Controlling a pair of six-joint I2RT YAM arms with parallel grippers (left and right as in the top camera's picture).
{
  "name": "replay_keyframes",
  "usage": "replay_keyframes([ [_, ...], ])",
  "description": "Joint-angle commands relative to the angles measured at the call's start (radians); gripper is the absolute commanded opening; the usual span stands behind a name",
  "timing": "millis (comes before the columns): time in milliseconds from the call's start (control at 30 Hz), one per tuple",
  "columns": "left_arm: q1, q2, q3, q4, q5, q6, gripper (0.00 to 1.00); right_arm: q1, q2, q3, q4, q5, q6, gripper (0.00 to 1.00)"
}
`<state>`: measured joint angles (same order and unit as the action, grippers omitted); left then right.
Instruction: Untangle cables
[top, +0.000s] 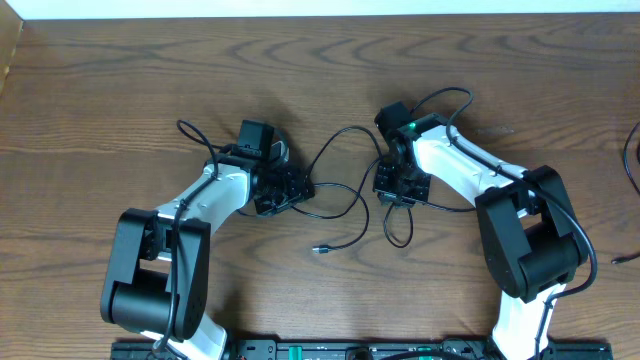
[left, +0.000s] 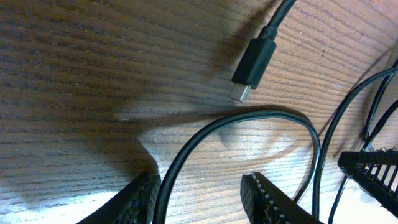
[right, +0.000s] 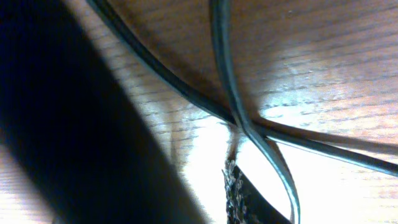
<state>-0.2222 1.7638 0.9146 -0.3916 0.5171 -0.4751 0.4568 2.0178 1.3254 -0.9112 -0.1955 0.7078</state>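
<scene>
Your left claw (left: 199, 190) stands part open astride the cables (left: 261, 114). Whether your right claw (top: 398, 192) grips anything, I cannot tell.

The setting looks like a robotics lab or test bench. A white-and-black jointed left robot arm (top: 205, 200) and a matching right robot arm (top: 470, 170) stand at the near edge of a brown wood-grain table (top: 100, 80). They are mounted by a black base rail (top: 330, 350) that carries small green lights. A green indicator lamp (top: 411, 126) glows on the right arm. Thin black cables (top: 345, 190) lie loose on the table between the arms. A plain white strip of wall (top: 300, 8) runs along the far edge.
</scene>
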Motion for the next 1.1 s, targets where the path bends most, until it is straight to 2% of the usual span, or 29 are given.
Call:
replay_keyframes([
  [0,0.006,0.045,-0.042,-0.021,-0.053,-0.009,0.48,0.019,0.008,-0.022,0.034,-0.045,0.016,0.22],
  [300,0.006,0.045,-0.042,-0.018,-0.054,-0.009,0.49,0.019,0.008,-0.022,0.131,-0.184,-0.026,0.18],
  [467,0.006,0.045,-0.042,-0.018,-0.054,-0.009,0.49,0.018,0.008,-0.022,0.146,-0.213,-0.064,0.26],
  [533,0.006,0.045,-0.042,-0.017,-0.054,-0.009,0.48,0.018,0.008,-0.022,0.164,-0.267,-0.104,0.34],
  [700,0.006,0.045,-0.042,-0.017,-0.053,-0.009,0.48,0.025,0.008,-0.022,0.164,-0.283,-0.103,0.42],
  [1067,0.006,0.045,-0.042,-0.016,-0.036,-0.010,0.48,0.062,0.008,-0.022,0.203,-0.289,-0.024,0.50],
])
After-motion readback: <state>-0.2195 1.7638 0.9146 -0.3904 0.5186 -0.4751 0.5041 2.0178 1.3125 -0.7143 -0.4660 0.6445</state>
